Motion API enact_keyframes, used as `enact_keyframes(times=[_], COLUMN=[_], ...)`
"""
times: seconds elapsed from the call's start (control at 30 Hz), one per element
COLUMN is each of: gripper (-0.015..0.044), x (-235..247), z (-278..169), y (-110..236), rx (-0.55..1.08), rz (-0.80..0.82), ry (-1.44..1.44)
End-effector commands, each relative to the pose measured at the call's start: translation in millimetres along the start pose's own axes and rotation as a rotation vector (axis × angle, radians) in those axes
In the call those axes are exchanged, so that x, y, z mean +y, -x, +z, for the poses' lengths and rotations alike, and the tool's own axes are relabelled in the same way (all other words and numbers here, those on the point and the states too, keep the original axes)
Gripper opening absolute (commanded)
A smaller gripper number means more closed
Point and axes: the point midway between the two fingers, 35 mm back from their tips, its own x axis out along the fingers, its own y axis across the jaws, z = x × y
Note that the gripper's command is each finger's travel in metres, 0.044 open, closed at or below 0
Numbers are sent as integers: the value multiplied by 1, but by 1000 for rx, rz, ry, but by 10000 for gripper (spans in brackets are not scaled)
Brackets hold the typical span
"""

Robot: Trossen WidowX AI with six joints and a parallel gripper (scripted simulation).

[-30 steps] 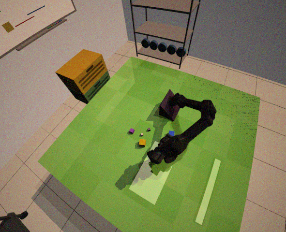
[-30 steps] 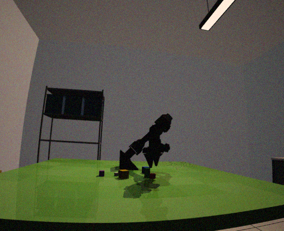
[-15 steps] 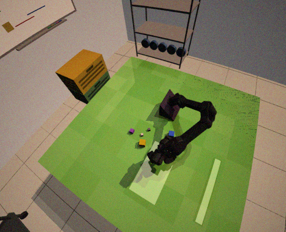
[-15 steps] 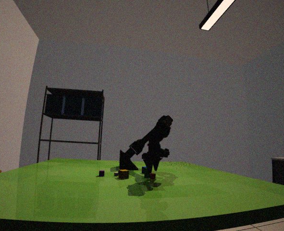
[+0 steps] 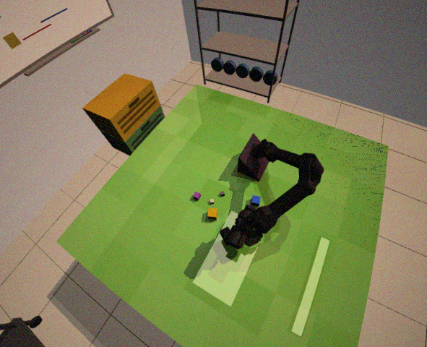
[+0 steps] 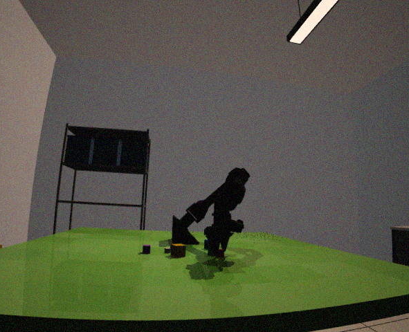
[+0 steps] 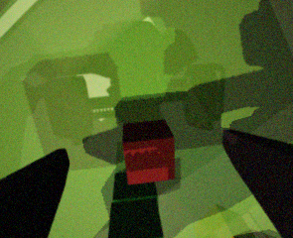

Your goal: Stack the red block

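The red block [image 7: 150, 161] [image 6: 220, 252] sits on the green table top, between my open fingers in the wrist view but not gripped. The green tower [image 7: 135, 218] shows very dark in the wrist view, just below the red block in the picture and close beside it; its lower part is cut off by the frame edge. My gripper [image 7: 146, 147] [image 6: 218, 251] is wide open and empty, pointing down low around the red block. In the top view the arm hides both the red block and the tower. In the exterior view I cannot make out the tower against the dark fingers.
A blue block [image 5: 255, 199] lies near the forearm. An orange block [image 5: 212, 213] [image 6: 178, 250], a purple block [image 5: 196, 195] [image 6: 146, 249], a small white block [image 5: 211, 202] and a small dark block [image 5: 222, 194] lie to the left of the arm.
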Motion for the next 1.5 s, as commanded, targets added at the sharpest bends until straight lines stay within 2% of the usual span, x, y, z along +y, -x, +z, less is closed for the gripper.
enact_keyframes(times=[0.0, 0.4, 0.87, 1.07, 1.13, 1.47], gripper=[440, 440, 72, 32, 0, 0], x=[0, 0, 0, 0, -1, -1], z=[-1, -1, -1, -1, -1, -2], y=[-3, -2, -2, -2, 1, 44], rx=[-2, -2, -2, -2, -2, 0], rz=[3, 3, 3, 3, 3, 2], ry=[-8, -8, -8, -8, -8, -9])
